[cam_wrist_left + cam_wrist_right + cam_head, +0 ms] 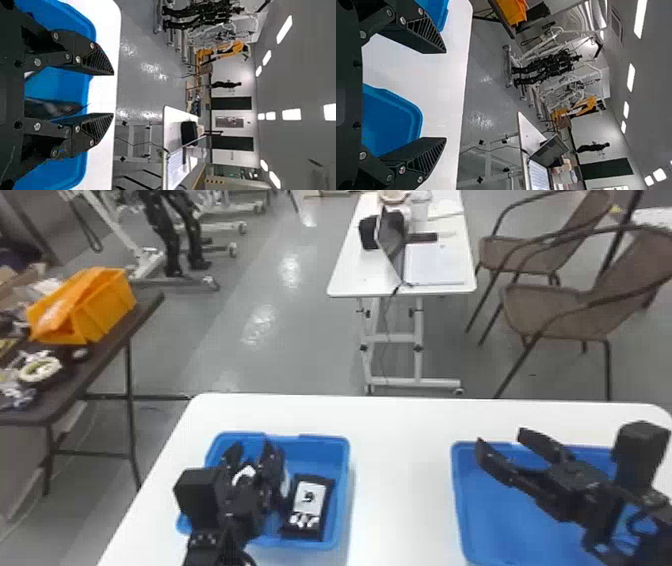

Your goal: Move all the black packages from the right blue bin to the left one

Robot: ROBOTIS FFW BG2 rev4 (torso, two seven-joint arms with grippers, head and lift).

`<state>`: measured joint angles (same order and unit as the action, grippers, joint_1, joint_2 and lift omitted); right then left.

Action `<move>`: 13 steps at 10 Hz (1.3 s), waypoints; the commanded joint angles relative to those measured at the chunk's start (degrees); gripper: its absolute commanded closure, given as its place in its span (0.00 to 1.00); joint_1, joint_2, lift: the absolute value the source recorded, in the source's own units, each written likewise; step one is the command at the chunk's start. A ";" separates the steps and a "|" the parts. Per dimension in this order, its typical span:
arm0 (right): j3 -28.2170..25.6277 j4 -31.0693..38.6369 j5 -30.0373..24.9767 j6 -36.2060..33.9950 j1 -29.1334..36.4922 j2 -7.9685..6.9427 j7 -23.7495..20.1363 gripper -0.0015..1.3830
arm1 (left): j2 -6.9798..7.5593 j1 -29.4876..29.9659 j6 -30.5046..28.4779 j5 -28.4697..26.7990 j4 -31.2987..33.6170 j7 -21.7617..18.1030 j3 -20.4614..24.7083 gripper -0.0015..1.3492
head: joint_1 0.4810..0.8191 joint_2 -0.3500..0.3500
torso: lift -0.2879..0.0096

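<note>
Take the left blue bin [341, 490] as your landmark. Off to its left and farther away, you have an orange crate [100, 310] on a dark tabletop [107, 340]. The bin itself sits on the white tabletop [400, 450], with your left claw [251, 445] above it. Your left wrist view shows that claw open, a clear gap between its two fingers. One black package [309, 497] with a white label lies inside the landmark bin, toward its right side, lower than the left claw and just to the right of it. White patches show around that claw too, but it hides too much for you to tell what they belong to. Beyond the landmark bin and to its right stands a far white table [345, 282] carrying a laptop [392, 237]. Nearer, well to the bin's right on the same white tabletop, is the right blue bin [490, 510]. Your right claw [501, 437] is above that one, open, its fingers wide apart. Brown chairs [555, 310] stand farther off, beyond and right of the landmark.
</note>
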<state>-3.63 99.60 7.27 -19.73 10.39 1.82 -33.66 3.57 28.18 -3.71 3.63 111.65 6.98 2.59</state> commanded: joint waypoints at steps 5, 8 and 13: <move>-5.16 13.08 -6.74 6.19 19.31 -1.87 5.80 0.18 | 1.61 11.29 5.38 6.39 9.90 0.75 -4.97 0.18 | 0.63 0.61 | 0.83; -8.15 20.81 -8.59 10.06 30.12 -1.87 7.21 0.18 | 4.69 16.82 11.00 0.67 11.83 1.37 -4.00 0.20 | 0.63 0.53 | 0.83; -8.06 20.64 -10.08 12.70 30.48 -1.87 7.03 0.18 | 5.30 18.23 7.31 0.23 12.89 -1.97 -2.50 0.34 | 0.63 0.50 | 0.83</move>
<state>-11.77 120.17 -2.53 -7.35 40.89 0.00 -26.70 9.28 46.37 3.64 4.10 124.53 5.00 0.01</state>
